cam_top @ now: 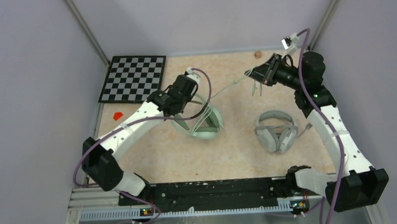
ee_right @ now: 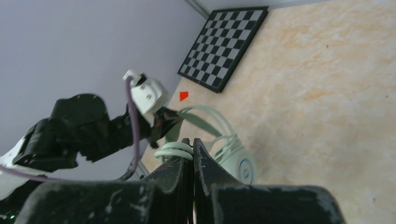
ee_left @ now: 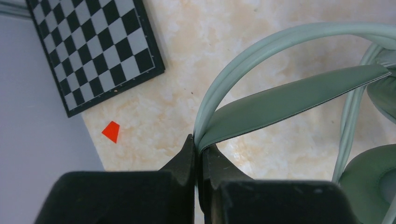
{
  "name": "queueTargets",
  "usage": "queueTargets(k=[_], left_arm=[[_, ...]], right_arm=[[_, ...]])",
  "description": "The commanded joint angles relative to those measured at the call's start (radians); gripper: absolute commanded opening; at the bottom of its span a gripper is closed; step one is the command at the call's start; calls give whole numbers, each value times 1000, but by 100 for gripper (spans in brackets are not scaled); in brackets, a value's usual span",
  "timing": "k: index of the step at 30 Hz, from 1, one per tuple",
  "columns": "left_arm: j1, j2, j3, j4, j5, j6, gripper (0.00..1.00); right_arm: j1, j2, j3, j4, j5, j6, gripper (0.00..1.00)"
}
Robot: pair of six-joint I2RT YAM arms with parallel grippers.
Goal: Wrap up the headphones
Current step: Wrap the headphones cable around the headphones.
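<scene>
Step in hand, my read: winding the mint set's cable.

The mint-green headset (cam_top: pixel 203 128) is near table centre in the top view, propped up rather than flat. The left gripper (ee_left: pixel 198 145) is clamped on its headband (ee_left: pixel 285 95), right where the inner strap meets the outer tube. Jaws are fully pinched and the bite is thin, on an edge. The right gripper (ee_right: pixel 191 142) is raised at 1 o'clock from the headset, pinched shut on a few loops of the pale-green cable (ee_right: pixel 173 150). The remaining cable runs back down to the cups, clear of the table.

The white headset (cam_top: pixel 275 131) lies flat at 4 o'clock from the mint one, well apart and in neither gripper. Can't tell if its cable is bundled.

To do this well:
- The left is the anchor, so hold the headband fixed. A hard pull from the right could twist that edge grip out.
- The right should carry the cable round the cups under light tension only.
- The loops sit at the very fingertips, so avoid jerks or they slide off.
- Route clear of the left arm's purple wrist lead (cam_top: pixel 209 88) at 12 o'clock of the headset.
- Don't sweep toward 4 o'clock.
</scene>
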Motion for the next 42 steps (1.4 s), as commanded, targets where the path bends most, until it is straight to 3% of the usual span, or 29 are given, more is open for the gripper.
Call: queueTargets(k=[1,9,18,32,38,42], left_arm=[[5,102,137,-85,-238,-129,0],[26,195,275,-91,-272,-257,0],[117,121,283,69,-100,-423,0],[277,20,265,236,-14,-580,0],[296,-84,196,345,124,-637,0],[296,-193,83,470,281,-703,0]], right_arm=[[9,-101,-26,99,-124,132,0],[139,-261,-178,134,-120,237,0],[411,-389,-356,258,65,302,0],[899,-253,-438,306,342,160,0],[934,-226,-571,442,440,150,0],[934,-221,-569,469,608,2,0]])
